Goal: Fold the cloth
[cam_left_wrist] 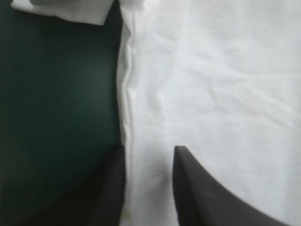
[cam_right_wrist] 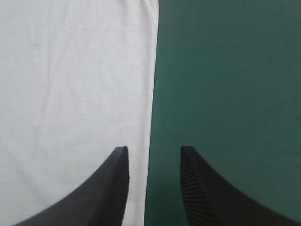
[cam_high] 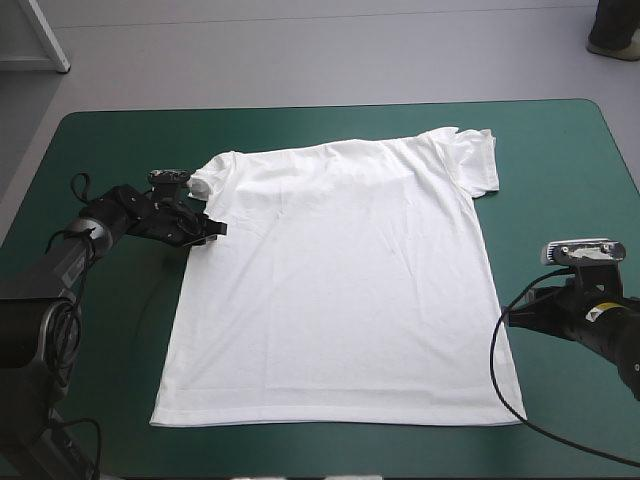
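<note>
On the teal-green desk (cam_high: 560,150) your white T-shirt (cam_high: 340,280) lies spread flat. Your left jaws stand a little apart and hold nothing. The shirt's side edge runs between them. Your right jaws stand apart too, with the other side edge between them.

Left hand (cam_left_wrist: 150,150), right hand (cam_right_wrist: 154,149) open

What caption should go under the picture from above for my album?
White T-shirt spread flat on the table, left gripper and right gripper at its sides.
</note>
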You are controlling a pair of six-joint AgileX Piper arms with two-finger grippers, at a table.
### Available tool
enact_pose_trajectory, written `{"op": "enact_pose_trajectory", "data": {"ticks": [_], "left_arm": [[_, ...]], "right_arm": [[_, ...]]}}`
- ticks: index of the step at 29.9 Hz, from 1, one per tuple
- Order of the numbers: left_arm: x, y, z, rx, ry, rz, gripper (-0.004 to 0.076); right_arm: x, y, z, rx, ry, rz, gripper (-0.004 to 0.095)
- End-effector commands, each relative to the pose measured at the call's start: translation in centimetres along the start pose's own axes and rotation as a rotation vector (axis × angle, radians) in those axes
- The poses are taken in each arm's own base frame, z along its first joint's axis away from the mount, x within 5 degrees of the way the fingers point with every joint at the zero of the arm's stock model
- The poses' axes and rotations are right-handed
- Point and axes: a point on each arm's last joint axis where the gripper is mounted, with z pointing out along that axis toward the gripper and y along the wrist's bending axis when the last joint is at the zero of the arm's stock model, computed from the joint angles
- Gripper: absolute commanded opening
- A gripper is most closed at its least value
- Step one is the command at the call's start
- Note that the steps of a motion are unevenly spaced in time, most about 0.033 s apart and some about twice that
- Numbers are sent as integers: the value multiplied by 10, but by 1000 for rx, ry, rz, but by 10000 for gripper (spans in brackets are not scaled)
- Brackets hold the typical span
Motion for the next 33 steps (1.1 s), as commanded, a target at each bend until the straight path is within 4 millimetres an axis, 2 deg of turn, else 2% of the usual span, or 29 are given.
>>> {"op": "enact_pose_trajectory", "data": {"ticks": [1,9,14,18,27,33], "left_arm": [[-5,-9,-9,23,-5,13,35],[-1,-3,-10,-32,35,71,19],[-1,-4,-10,-24,33,59,19],[-1,-4,-10,-22,35,58,19],[-1,-7,-9,3,31,27,19],[-1,-7,-10,8,37,25,19]], "right_arm": [[-14,-1,-7,9,-90,-1,347],[-18,1,-7,-1,-133,-56,358],[-34,0,5,-26,-157,-43,418],[-51,-4,31,-41,-133,-41,419],[-92,-16,107,-56,-19,-23,418],[-102,-21,155,-95,90,-9,419]]}}
